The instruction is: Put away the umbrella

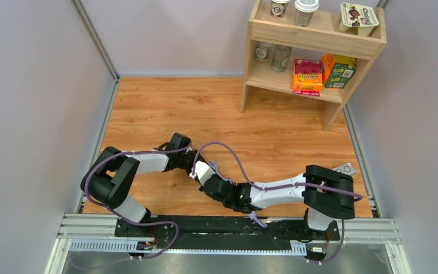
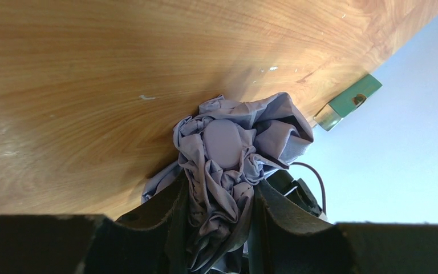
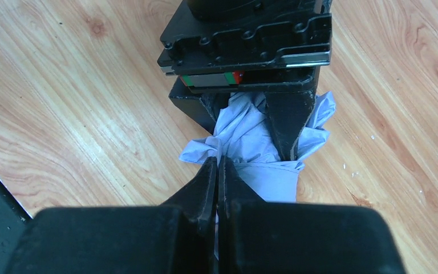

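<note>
Two arms (image 1: 148,164) are meeting low over one umbrella (image 2: 223,142). The left gripper (image 2: 219,197) is clamping it; the right gripper (image 3: 217,166) is pinching its fabric.

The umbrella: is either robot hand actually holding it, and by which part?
Both. The left gripper clamps the umbrella by its bunched fabric just behind the rounded end; the right gripper, shut, pinches a thin fold of that fabric.

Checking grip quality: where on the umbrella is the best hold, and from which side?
Around the bunched fabric near the umbrella's rounded end, jaws straddling it from both sides, as the left gripper does: the fabric gathers into a narrow bundle there. The loose edge the right gripper pinches is thin and would probably slip.
</note>
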`<state>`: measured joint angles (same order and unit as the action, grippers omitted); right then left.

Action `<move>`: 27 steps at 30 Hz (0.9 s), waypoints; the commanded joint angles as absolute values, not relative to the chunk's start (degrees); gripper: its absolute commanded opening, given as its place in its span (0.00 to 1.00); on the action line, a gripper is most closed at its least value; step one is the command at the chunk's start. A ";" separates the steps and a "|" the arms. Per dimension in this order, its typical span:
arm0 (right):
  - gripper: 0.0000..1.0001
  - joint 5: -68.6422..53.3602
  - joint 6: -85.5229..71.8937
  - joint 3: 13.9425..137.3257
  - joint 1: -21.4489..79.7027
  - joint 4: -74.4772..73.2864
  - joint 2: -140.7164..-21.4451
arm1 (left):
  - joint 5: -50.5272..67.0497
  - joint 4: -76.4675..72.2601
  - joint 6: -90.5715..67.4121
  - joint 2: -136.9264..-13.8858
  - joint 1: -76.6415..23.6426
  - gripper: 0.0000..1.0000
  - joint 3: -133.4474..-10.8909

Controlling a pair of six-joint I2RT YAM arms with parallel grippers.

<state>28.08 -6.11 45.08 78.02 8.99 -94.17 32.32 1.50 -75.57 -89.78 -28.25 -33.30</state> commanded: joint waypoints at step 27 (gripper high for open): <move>0.19 9.13 -18.80 42.71 68.99 -1.84 -101.25 | 28.92 10.81 -69.52 -92.11 -22.15 0.00 -34.54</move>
